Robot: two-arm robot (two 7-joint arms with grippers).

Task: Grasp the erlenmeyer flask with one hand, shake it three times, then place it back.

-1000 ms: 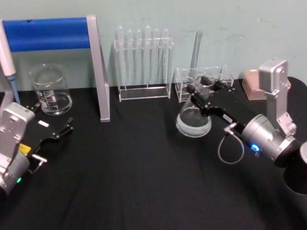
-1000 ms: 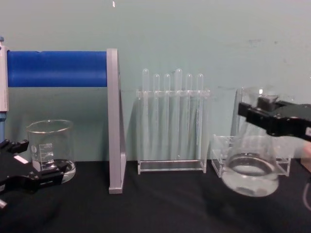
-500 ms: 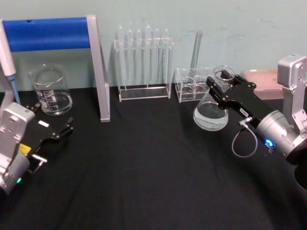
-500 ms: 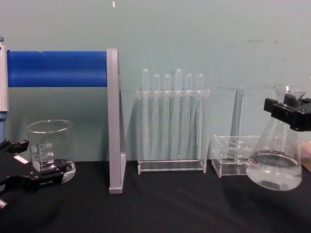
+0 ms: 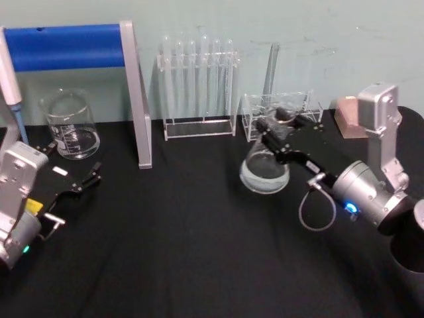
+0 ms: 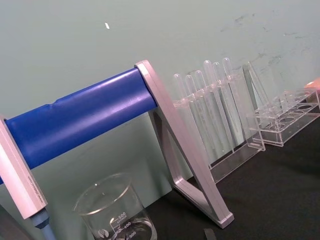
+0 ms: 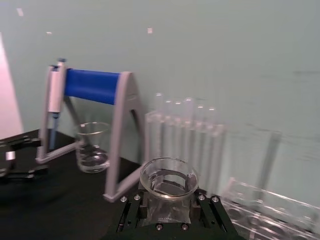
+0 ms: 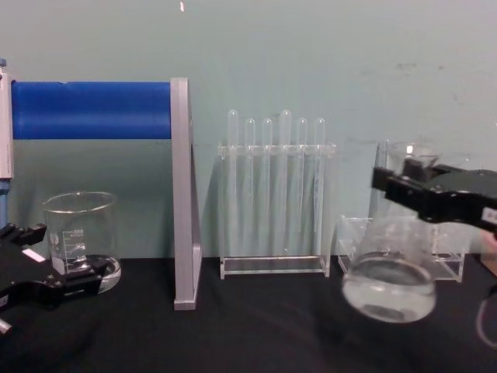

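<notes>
The erlenmeyer flask hung near upright, apparently lifted clear of the table, just before the small clear rack. The right gripper was clamped on its neck, reaching in from the right, with the flask's body below. The left gripper sat spread and empty, well apart, near the beaker.

On beaker: white graduation numerals in left wrist view, read roughly 400 and 300, figure above them unsure; same scale in chest view too small to read. Marks on erlenmeyer flask too faint to read. Small print on right gripper body in chest view, blurred, unreadable
</notes>
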